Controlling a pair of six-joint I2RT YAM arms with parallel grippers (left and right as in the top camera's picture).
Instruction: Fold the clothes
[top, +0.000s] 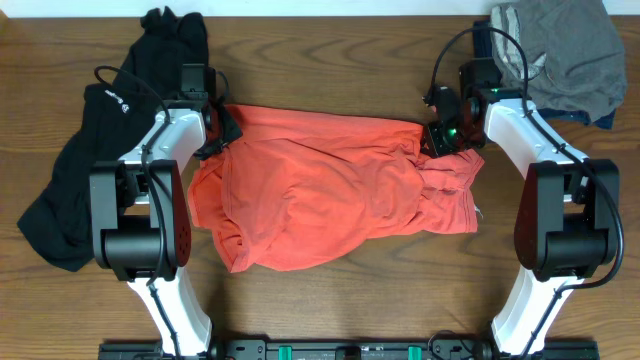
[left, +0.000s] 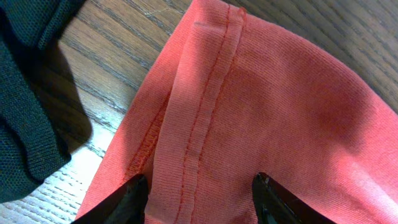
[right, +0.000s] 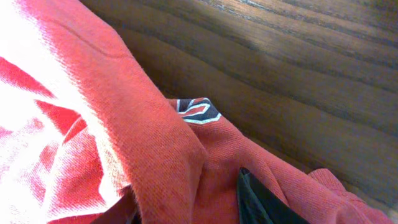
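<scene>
The red-orange T-shirt (top: 330, 190) lies crumpled across the middle of the table, the only one of the clothes that the arms touch. My left gripper (top: 222, 130) is at its top left corner. In the left wrist view this gripper (left: 202, 196) is open and straddles a stitched hem (left: 205, 112), with cloth lying between the black fingers (left: 127, 199). My right gripper (top: 440, 138) is at the shirt's bunched right end. The right wrist view shows it (right: 186, 205) part open around a thick fold of shirt, with one finger half buried. A small navy-and-white patch (right: 198, 111) shows on the cloth.
A black top (top: 100, 150) with a small white logo lies in a heap at the far left, close to the left arm, and shows as dark cloth (left: 25, 124) in the left wrist view. A grey garment (top: 565, 55) is piled at the back right corner. Bare wood (right: 298, 68) surrounds the shirt.
</scene>
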